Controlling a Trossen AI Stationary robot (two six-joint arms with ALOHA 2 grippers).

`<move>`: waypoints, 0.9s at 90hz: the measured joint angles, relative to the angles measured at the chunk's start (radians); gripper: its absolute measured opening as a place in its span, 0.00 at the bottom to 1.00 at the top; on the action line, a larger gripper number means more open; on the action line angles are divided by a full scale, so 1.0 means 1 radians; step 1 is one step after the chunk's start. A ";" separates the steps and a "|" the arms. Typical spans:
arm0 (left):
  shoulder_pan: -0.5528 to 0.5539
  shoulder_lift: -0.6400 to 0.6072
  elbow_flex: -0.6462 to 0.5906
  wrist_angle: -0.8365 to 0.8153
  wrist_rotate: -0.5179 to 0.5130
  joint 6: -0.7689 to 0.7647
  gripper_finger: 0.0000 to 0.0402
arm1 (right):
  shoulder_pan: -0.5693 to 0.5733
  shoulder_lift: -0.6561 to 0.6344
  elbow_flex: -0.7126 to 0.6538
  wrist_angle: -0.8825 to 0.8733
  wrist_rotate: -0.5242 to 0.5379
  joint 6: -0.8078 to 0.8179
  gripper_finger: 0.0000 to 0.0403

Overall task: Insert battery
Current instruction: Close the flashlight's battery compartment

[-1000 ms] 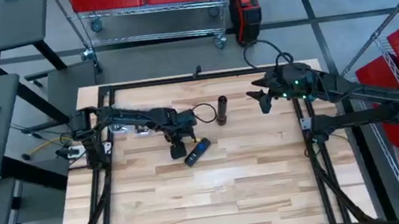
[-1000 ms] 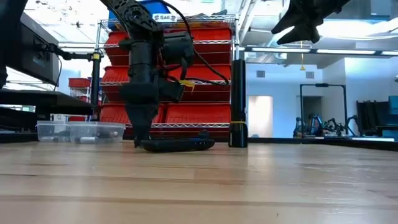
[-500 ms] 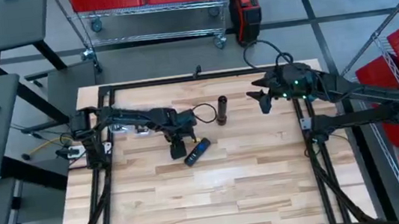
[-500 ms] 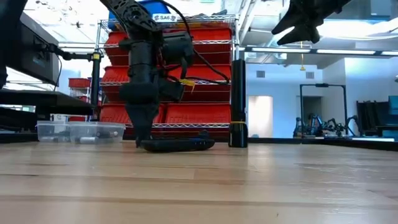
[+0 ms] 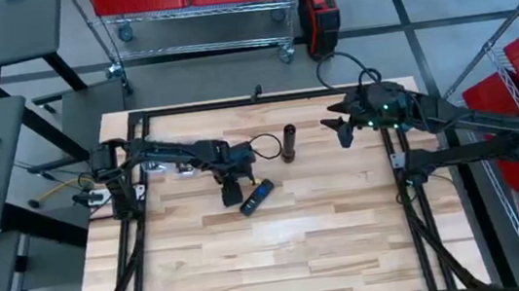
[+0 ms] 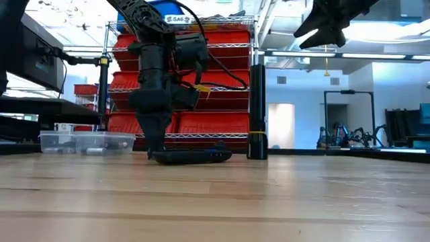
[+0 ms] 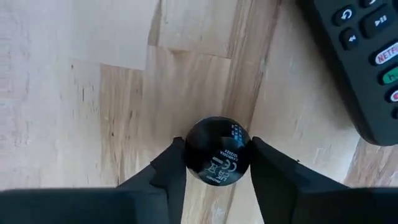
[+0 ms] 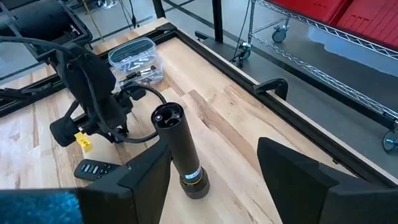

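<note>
From above, the left gripper (image 5: 231, 194) stood beside the black remote control (image 5: 256, 196). Its wrist view showed narrow fingers (image 7: 169, 167) pinching a small black cylindrical battery (image 7: 217, 151) upright, probably for insertion. The right gripper (image 8: 214, 162) hung wide, idle, over the black cylindrical flashlight (image 8: 180, 149).

Not a flicker over this last second: the left gripper (image 6: 159, 149) has stayed still beside the remote (image 6: 191, 156), and that is all the low view gives away. From above, both arms and everything on the table look exactly where they were.
</note>
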 joint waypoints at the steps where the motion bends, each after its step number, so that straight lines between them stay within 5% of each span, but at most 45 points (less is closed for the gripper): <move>1: 0.000 0.000 0.000 0.000 0.000 -0.004 0.28 | 0.000 0.000 0.000 0.000 0.000 0.000 0.56; 44: 0.002 0.005 0.080 -0.093 -0.006 -0.014 0.28 | 0.000 0.000 0.000 0.000 0.000 0.000 0.56; 81: 0.002 0.000 0.184 -0.175 -0.002 0.051 0.09 | 0.000 0.000 0.000 0.003 0.000 -0.004 0.56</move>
